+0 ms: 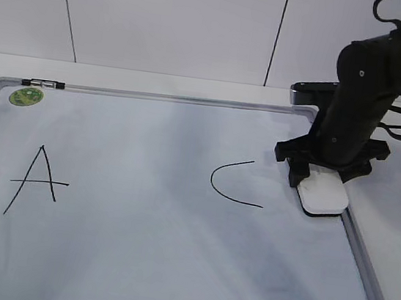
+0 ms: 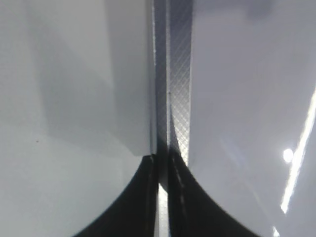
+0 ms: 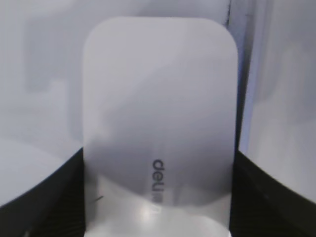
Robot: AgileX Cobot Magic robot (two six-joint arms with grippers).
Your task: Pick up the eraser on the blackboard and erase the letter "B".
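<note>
**Eraser gripped at the board's right edge**

The eraser (image 1: 323, 193) is seen lying flat on the blackboard (image 1: 134, 260), close to the grey frame on the right side and just right of the letter C (image 1: 232, 182). The right hand (image 1: 329, 169) is lowered over its far end, and in the right wrist view the dark fingers (image 3: 44, 197) are pressed against both long sides of the eraser (image 3: 158, 113), so that it is held closed between them. Small grey lettering is visible on the white top.

The letter A (image 1: 36, 180) is drawn at the left of the board, below a round green sticker (image 1: 26, 96) in the far left corner. No letter B can be made out between A and C.

In the left wrist view, the left hand (image 2: 163, 197) is shown closed, its fingers meeting with nothing between them, above the board's grey frame.
</note>
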